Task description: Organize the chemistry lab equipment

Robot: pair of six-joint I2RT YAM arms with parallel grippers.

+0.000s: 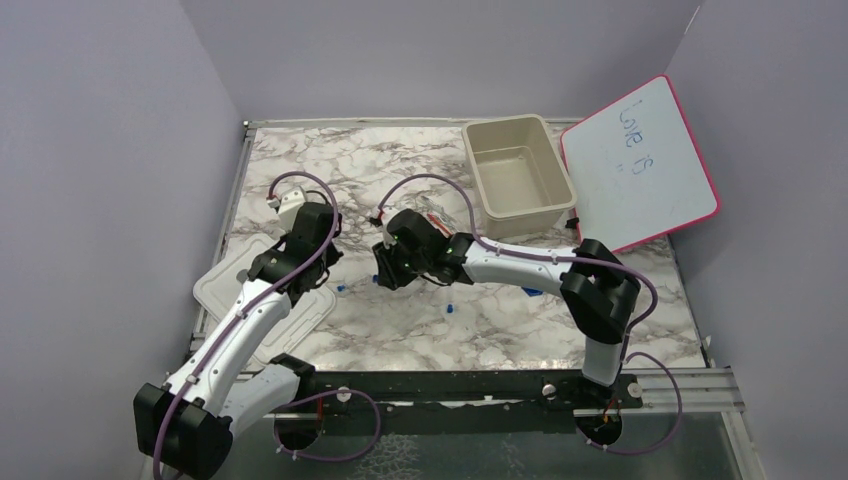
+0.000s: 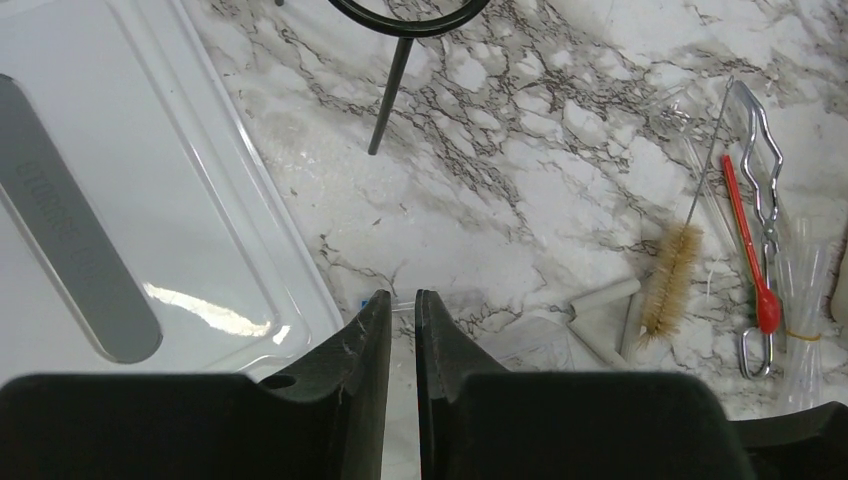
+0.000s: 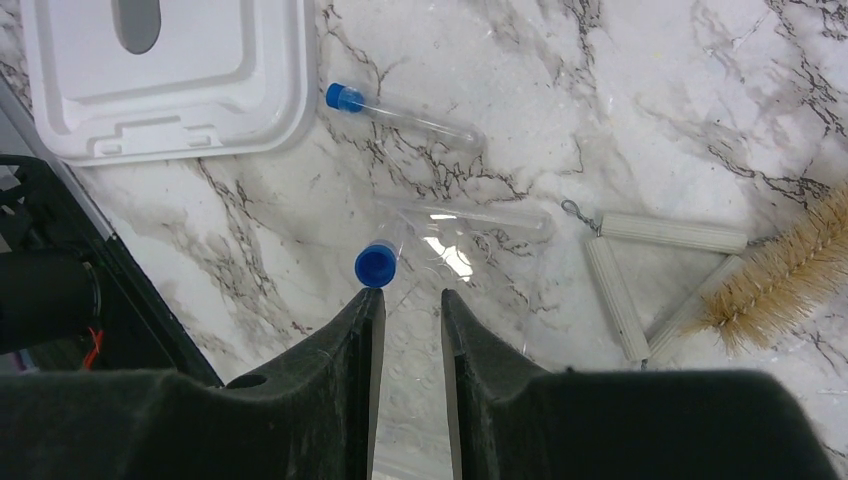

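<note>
Right gripper (image 3: 405, 295) points down at the counter (image 3: 640, 100), arm stretched leftward from its base with the elbow bent, jaws at a narrow gap with a blue-capped clear tube (image 3: 376, 264) right at the tips (can't tell if it's clamped or just lying there). Left gripper (image 2: 402, 297) is nearly closed to a thin slit, nothing clearly in it, arm leaning forward by the white lid (image 2: 150, 200) edge. Wire brush (image 2: 670, 280), red scoop (image 2: 750, 240) and metal wire clamp (image 2: 765, 160) lie close together right of it, black wire ring (image 2: 400, 20) ahead.
</note>
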